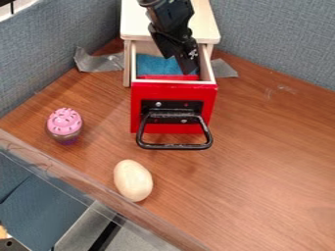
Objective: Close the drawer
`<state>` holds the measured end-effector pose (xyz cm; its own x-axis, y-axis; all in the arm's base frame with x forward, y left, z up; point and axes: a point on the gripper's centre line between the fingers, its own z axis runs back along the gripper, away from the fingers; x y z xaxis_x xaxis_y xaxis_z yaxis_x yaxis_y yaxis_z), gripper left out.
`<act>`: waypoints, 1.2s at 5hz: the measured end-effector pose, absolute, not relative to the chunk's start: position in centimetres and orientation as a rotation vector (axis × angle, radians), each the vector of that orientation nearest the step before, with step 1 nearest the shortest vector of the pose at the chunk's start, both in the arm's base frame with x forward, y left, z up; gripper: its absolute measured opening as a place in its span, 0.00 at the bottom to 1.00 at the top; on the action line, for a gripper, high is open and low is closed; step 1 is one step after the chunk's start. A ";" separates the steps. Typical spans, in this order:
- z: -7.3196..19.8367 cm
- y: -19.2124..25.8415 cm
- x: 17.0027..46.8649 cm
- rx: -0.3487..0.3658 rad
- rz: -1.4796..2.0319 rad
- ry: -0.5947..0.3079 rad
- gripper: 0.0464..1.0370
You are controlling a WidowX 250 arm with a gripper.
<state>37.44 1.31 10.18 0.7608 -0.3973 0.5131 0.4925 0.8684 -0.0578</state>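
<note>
Status: incomplete. The red drawer (pixel 173 93) projects from its cabinet (pixel 134 27) on the bench (pixel 268 152); full closure remains. My fingers (pixel 190 67) are at its open top; I cannot tell their opening or hold.

Blue-grey fabric partitions (pixel 281 39) stand along two sides of the brown wood-grain worktop (pixel 275 166); beyond its near edge is a flat grey surface (pixel 136 239), probably floor.

Black arm (pixel 171 18), small white marking (pixel 192 53)
</note>
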 end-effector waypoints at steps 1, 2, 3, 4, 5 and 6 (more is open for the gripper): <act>9.1 1.2 37.3 -0.210 -0.480 -0.485 0.96; 9.6 1.0 37.2 -0.216 -0.485 -0.502 0.96; 10.6 0.7 37.0 -0.215 -0.512 -0.538 0.96; 11.5 0.1 36.3 -0.234 -0.535 -0.581 0.96; 13.4 -0.2 34.8 -0.263 -0.565 -0.631 0.96; 13.5 -1.4 32.6 -0.292 -0.628 -0.630 0.96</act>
<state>32.58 -1.41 13.45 0.6324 -0.4548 0.6271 0.6256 0.7772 -0.0672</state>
